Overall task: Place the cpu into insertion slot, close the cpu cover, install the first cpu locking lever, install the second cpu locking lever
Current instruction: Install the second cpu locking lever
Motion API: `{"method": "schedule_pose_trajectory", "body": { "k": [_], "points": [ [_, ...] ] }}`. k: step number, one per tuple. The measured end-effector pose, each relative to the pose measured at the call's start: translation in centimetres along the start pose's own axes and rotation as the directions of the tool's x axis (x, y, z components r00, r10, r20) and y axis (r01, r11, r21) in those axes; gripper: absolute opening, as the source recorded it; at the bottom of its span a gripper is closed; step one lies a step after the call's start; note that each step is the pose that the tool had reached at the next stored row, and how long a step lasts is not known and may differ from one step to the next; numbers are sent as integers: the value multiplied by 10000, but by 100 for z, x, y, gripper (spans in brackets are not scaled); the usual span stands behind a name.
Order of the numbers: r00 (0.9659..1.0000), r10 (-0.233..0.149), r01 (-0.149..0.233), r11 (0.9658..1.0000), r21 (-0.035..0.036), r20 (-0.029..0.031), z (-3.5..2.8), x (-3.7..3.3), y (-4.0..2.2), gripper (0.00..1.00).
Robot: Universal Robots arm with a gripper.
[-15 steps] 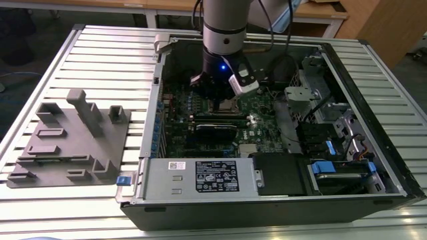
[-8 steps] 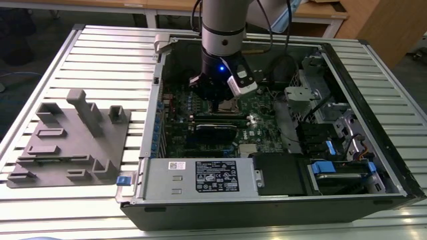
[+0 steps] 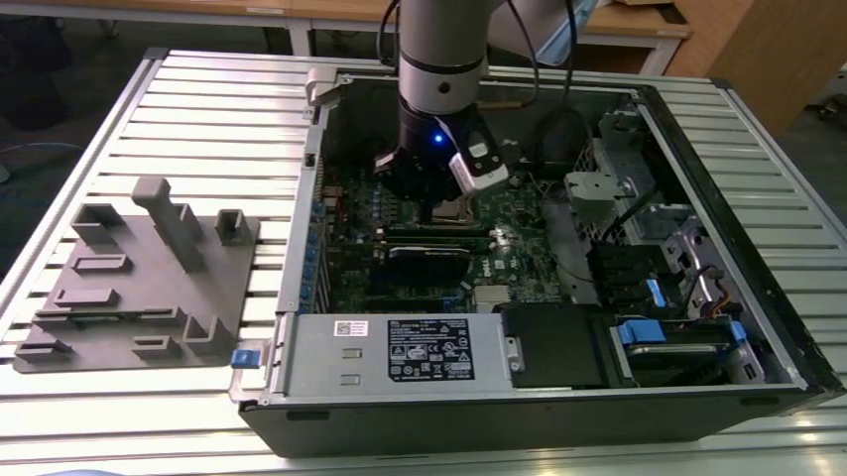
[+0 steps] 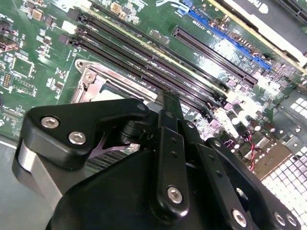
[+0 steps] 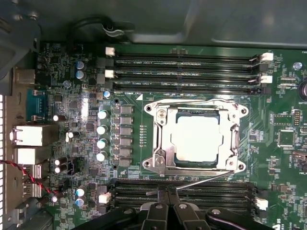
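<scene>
In the first wrist view the cpu (image 5: 196, 139) lies with its silver face up in the insertion slot (image 5: 154, 168). The cpu cover (image 5: 231, 139) is down flat around it. One locking lever (image 5: 192, 101) lies along the socket's edge by the memory slots. The other locking lever (image 5: 206, 179) stands out at a slant from the opposite edge. My gripper (image 5: 168, 191) is shut, with its tips at that lever's free end. In the second wrist view the gripper (image 4: 168, 98) is beside the socket (image 4: 93, 79). In the exterior view the gripper (image 3: 443, 203) reaches down into the case.
Memory slots (image 5: 187, 72) flank the socket on two sides. A grey box with a black label (image 3: 397, 347) sits at the case front. Drive cages and cables (image 3: 649, 258) fill the exterior view's right. A grey fixture tray (image 3: 146, 278) lies on the slatted table.
</scene>
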State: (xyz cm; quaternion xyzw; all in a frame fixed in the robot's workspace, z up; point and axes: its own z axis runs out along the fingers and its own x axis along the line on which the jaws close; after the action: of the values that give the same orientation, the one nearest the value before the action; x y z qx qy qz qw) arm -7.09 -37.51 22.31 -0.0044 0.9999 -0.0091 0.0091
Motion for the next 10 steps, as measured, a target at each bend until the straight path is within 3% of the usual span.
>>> {"method": "schedule_pose_trajectory", "body": {
  "k": [10],
  "points": [
    [10000,29,-29,10000,-3,-1,110,72,2,11]
  ]
}}
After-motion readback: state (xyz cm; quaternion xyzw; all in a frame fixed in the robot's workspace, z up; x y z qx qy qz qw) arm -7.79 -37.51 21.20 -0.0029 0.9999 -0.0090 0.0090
